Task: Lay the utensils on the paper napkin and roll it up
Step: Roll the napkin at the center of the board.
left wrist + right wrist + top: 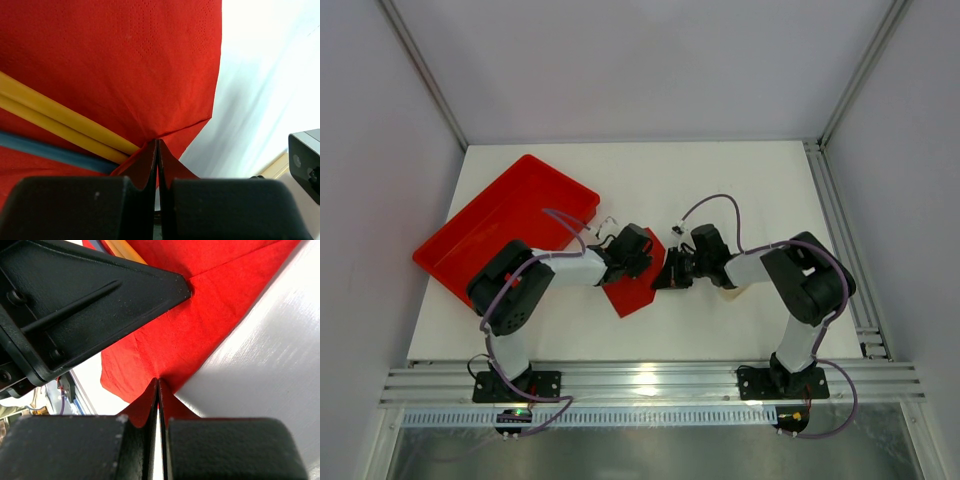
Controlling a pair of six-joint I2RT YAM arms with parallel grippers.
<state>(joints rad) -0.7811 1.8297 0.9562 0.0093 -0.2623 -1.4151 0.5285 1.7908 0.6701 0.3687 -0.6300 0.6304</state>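
Note:
The red paper napkin [632, 292] lies on the white table between my two arms. Two pale yellow-tan utensils [65, 124] lie side by side on it, running diagonally, with a blue strip [45, 149] along their near side. My left gripper [157, 143] is shut, pinching a raised fold at the napkin's edge [150, 65]. My right gripper [158, 381] is shut too, pinching the napkin [200, 320] at another edge, close to the left gripper's black body [90, 300]. From above, both grippers [642, 256] [672, 272] meet over the napkin and hide the utensils.
A large red plastic tray [505, 225] sits at the back left, its corner near the left arm. A pale tan object [730, 292] shows under the right forearm. The right wrist's camera housing [305, 160] is at the right edge of the left wrist view.

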